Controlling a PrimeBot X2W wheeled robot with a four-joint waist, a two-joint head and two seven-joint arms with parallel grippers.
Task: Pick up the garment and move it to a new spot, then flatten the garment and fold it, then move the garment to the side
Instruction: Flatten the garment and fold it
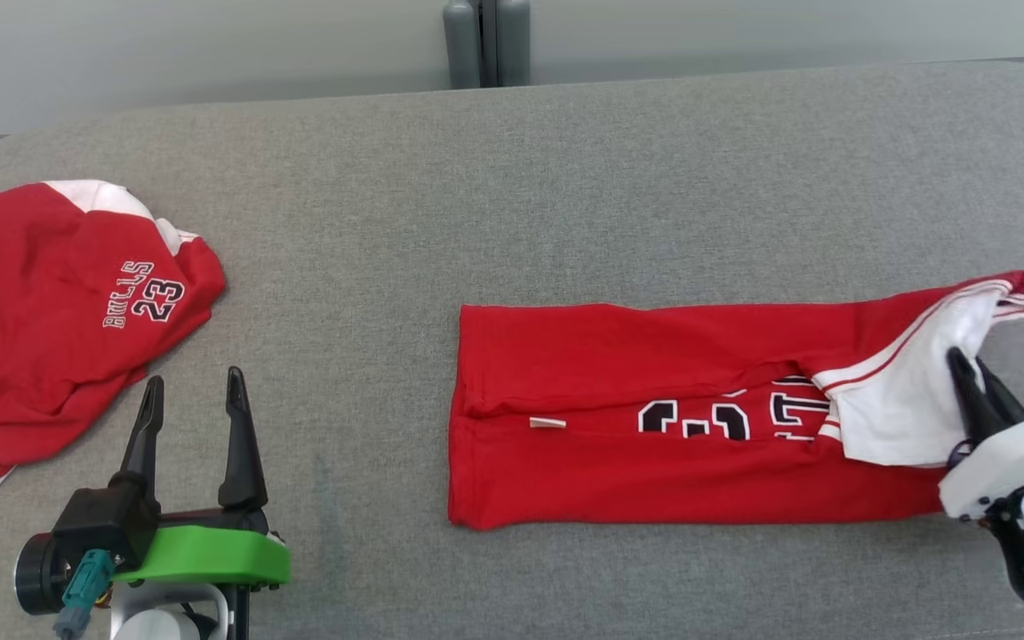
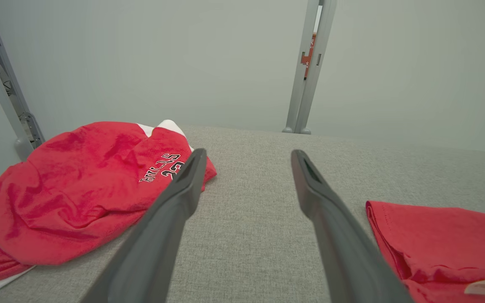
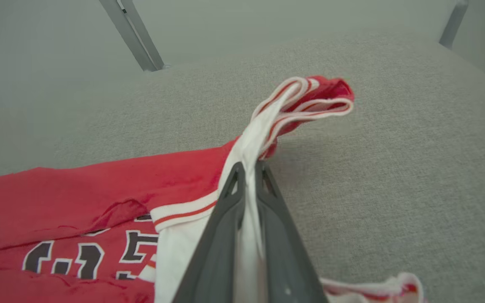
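On the grey table (image 1: 512,178), a bit right of the middle, the red shirt (image 1: 654,427) lies in a long strip. Its two long sides look folded in, so the black number on it is half hidden. Most of it lies flat and smooth. So the picking up, the laying flat and the first folds look done.

The right gripper (image 1: 967,366) is at the right end of the strip. Its two dark fingers (image 3: 221,227) are squeezed together on the white end of the shirt with the red stripes. That bit of cloth is lifted up off the table. It is hard to tell if the white part is a sleeve or the neck.

I think the next fold is about to start. The held end has to go over toward the left end to make the strip shorter. After that, the shirt has to go to the side.

The left gripper (image 1: 192,391) hangs above the near left part of the table. Its fingers are wide apart and hold nothing. Just beside it, at the left edge, lies a crumpled shirt (image 1: 50,329), red too, in a heap and not folded.
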